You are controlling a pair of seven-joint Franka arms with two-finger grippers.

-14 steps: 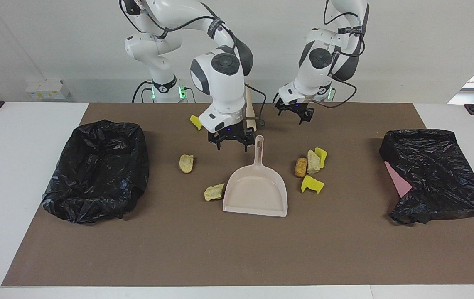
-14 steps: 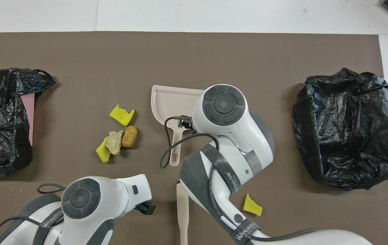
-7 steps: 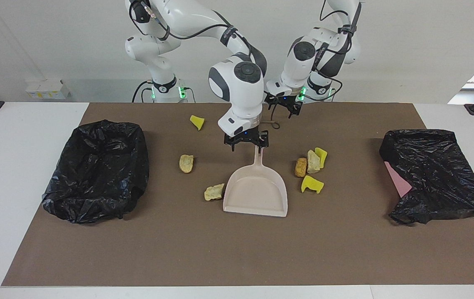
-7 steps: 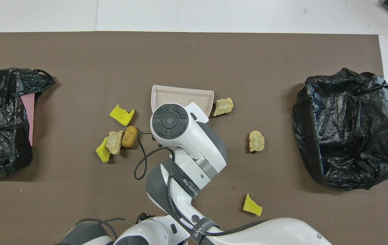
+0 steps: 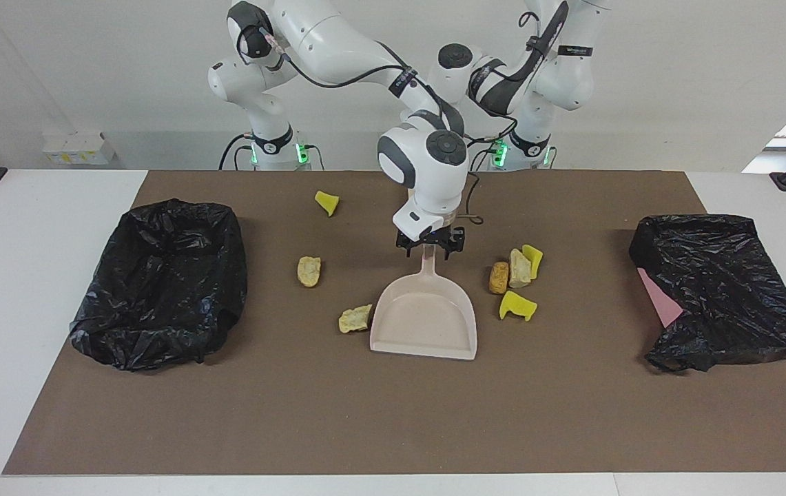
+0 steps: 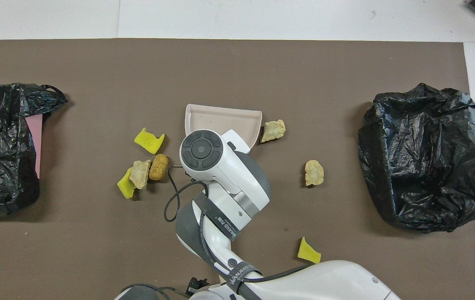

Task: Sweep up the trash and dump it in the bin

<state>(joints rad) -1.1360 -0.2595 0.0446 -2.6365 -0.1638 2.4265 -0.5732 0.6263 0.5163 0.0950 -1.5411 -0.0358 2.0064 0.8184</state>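
Observation:
The beige dustpan [image 5: 423,324] lies at mid-table with its handle pointing toward the robots. My right gripper [image 5: 429,249] is down at the end of that handle, straddling it. Trash lies around the pan: a tan lump [image 5: 355,319] beside its rim, another tan lump [image 5: 308,271], and a yellow sponge bit [image 5: 326,202] nearer the robots. A cluster of several scraps [image 5: 518,275] sits toward the left arm's end. Only a dark tip of my left gripper [image 6: 195,284] shows, at the robots' edge. The right arm hides it in the facing view.
A bin lined with a black bag [image 5: 162,282] stands at the right arm's end. A second black bag [image 5: 723,289] with a pink edge showing lies at the left arm's end. A brown mat [image 5: 393,413] covers the table. A loose cable [image 6: 175,204] hangs from the right arm.
The right gripper moved across and came down onto the dustpan handle's end. The left arm drew back toward its base, behind the right arm.

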